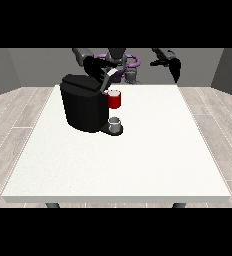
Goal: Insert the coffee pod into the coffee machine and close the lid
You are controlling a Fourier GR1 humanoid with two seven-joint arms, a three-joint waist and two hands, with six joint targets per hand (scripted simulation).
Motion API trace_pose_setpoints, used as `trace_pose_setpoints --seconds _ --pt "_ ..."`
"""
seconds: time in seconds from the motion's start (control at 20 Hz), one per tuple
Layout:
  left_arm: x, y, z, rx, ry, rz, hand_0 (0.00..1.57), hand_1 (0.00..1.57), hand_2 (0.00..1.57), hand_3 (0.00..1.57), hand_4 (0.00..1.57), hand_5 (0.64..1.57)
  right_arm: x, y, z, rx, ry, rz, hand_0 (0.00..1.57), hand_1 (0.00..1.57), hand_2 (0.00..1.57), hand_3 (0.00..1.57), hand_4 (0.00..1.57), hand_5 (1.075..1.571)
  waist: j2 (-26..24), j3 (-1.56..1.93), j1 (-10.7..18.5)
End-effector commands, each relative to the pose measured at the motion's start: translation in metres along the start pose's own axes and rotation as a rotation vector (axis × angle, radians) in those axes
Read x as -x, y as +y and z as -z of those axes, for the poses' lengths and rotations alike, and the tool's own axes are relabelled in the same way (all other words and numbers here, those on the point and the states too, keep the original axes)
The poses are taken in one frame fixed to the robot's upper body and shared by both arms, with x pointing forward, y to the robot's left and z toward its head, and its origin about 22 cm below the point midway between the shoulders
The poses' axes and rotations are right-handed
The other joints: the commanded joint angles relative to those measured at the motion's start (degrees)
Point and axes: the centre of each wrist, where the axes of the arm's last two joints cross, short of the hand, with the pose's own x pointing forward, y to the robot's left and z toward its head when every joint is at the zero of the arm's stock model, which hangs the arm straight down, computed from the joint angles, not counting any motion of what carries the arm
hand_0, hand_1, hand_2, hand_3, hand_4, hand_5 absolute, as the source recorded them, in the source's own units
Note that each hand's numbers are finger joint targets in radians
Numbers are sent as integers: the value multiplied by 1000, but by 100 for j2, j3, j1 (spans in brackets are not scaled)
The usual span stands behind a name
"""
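A black coffee machine [83,107] stands on the left half of the white table [138,160]. Its red pod holder [115,100] juts out at the front right, above a grey cup [115,124] on the drip base. The lid [100,85] stands open, tilted up above the pod holder. The hand at the view's left [94,66] hovers just above the machine's rear, dark against the machine; how its fingers lie does not show. No coffee pod is visible on its own. The hand at the view's right [175,68] hangs raised beyond the table's far right edge, fingers pointing down and relaxed.
The robot's torso [119,62] with purple parts stands behind the table's far edge. Grey walls and a wooden floor surround the table.
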Motion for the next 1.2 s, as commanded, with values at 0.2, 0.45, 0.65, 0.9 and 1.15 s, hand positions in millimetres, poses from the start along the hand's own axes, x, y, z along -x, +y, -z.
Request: trace_pose_setpoints --seconds 0.2,0.45,0.65,0.9,1.15 --pt "4 -2 0 17 -19 -24 0 0 0 0 154 1571 -8 27 10 -27 -52 -94 0 0 0 0 149 1571 45 3 86" --pt "-18 -5 16 55 -78 -11 0 0 0 0 196 1571 -28 30 25 -42 -62 -90 0 0 0 0 116 1571 61 3 95" --pt "6 -29 -8 40 -71 -5 0 0 0 0 165 1571 -14 34 15 -79 -75 -62 0 0 0 0 30 1571 -233 4 75" --pt "12 -45 -5 15 -73 -41 0 0 0 0 192 1571 -6 64 0 -157 -149 52 0 0 0 0 352 1571 -392 4 -190" --pt "42 -19 -36 -36 31 -21 0 0 0 0 192 1571 53 68 -60 -84 -24 221 0 0 0 0 251 1571 -988 5 -556"
